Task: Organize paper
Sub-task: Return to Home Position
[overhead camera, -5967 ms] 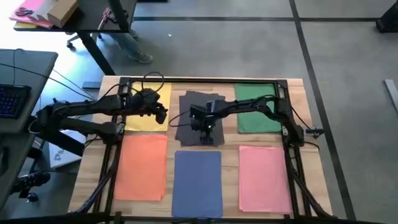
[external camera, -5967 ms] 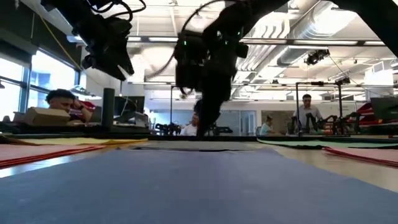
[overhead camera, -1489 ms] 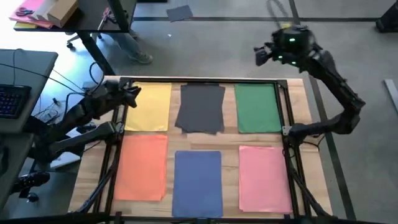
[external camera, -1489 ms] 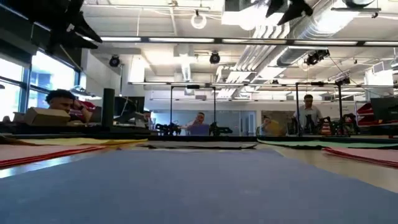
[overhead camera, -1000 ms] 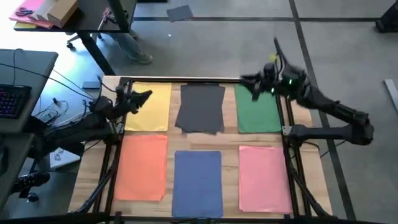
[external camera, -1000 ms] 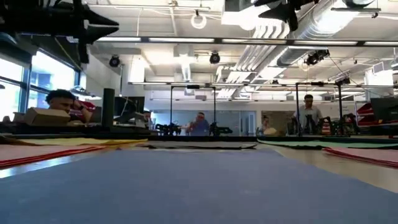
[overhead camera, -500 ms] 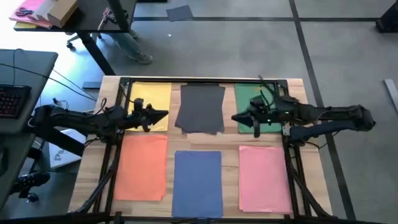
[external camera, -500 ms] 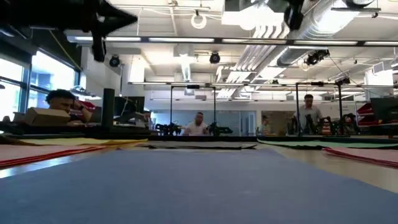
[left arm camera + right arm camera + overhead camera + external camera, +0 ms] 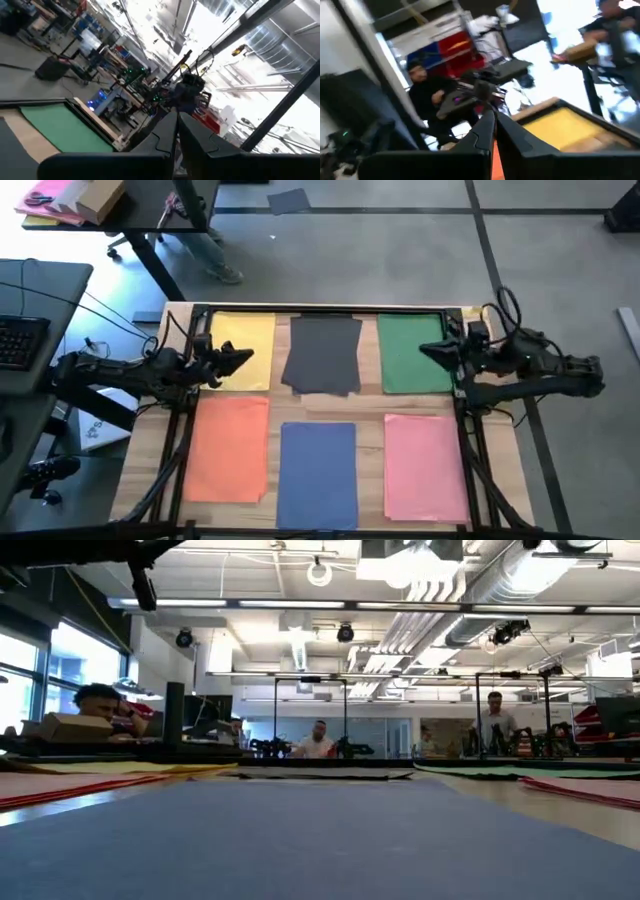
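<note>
High view from above: my left claw (image 9: 243, 357) and right claw (image 9: 428, 350), both closed and empty, have drawn back to opposite sides of the bench (image 9: 500, 470), leaving the paper (image 9: 318, 470) lying in six single-colour stacks, yellow, dark grey, green, orange, blue, pink; I judge the sorting finished.

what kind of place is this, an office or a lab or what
Most likely a robotics lab in an open hall: exposed ceiling ducts overhead, another metal rig frame across the room, and the left arm and right arm at the sides of this wooden table.
</note>
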